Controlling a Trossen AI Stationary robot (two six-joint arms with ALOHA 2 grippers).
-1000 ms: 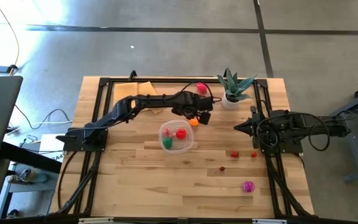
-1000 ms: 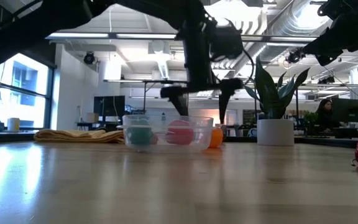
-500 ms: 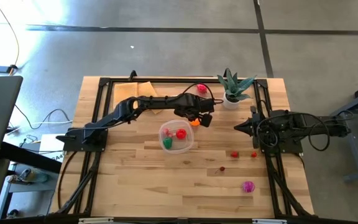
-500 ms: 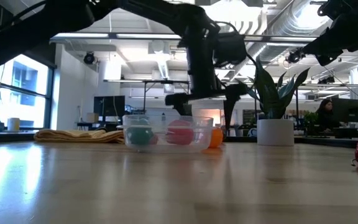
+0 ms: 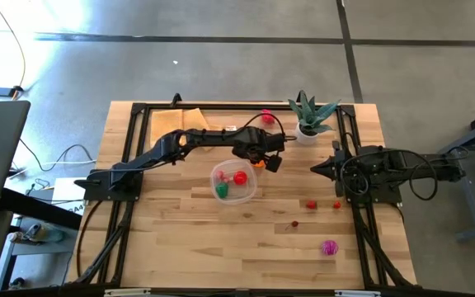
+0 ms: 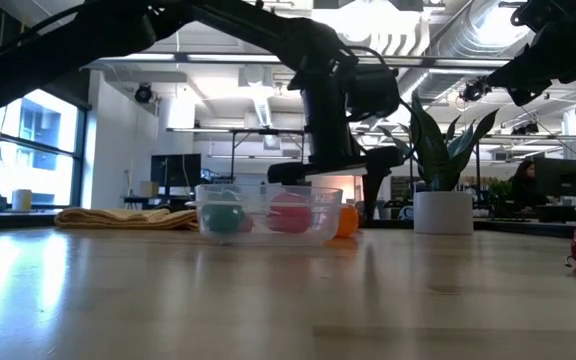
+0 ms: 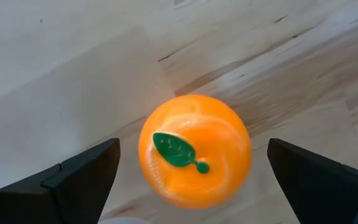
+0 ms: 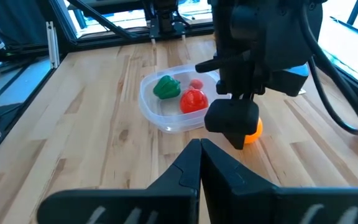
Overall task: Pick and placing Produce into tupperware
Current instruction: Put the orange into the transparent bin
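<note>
The orange toy fruit with a green leaf lies on the wood just right of the clear tupperware. My left gripper hangs open over the orange, one finger on each side of it and a gap to both. In the low view its fingers reach down beside the orange. The tupperware holds a green piece, a red piece and a small pink one. My right gripper is shut and waits at the table's right side.
A potted plant stands at the far right, a magenta piece beside it, a tan cloth at the far left. Small red pieces and a magenta ball lie near the right front. The table's near-left part lies bare.
My left gripper has come down beside the tupperware toward the orange, its fingers now lower around the fruit. The orange and the tupperware have stayed where they were.
</note>
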